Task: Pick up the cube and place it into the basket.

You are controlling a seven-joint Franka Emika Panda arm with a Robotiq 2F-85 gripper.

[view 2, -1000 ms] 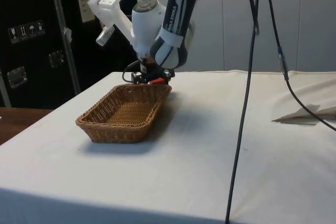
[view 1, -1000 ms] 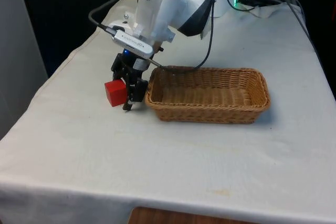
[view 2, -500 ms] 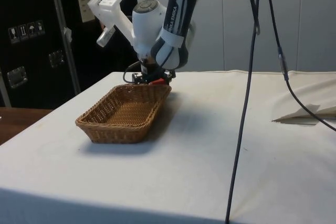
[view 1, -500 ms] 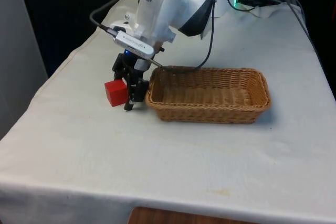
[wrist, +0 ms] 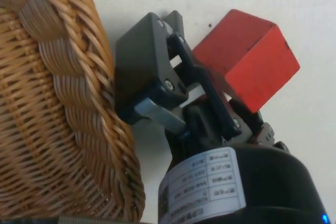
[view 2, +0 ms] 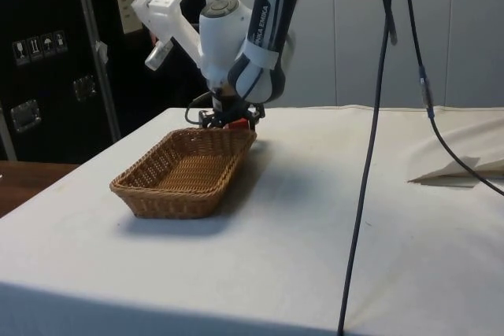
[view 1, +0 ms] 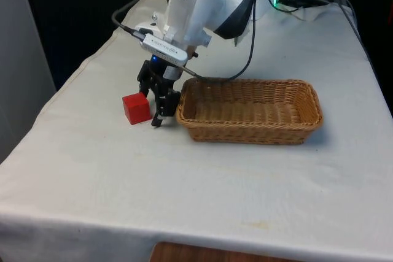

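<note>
jaws looked open, holding nothing, gripper (view 1: 158, 110) wedged between red cube (view 1: 136, 108) and basket (view 1: 250, 110); any sideways push could shove either away, judging here.

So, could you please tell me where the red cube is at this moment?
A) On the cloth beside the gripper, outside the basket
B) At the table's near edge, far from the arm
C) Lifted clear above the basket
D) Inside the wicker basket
A: the red cube sits on the white cloth next to the gripper, on the side away from the basket, whose inside holds nothing.
</note>
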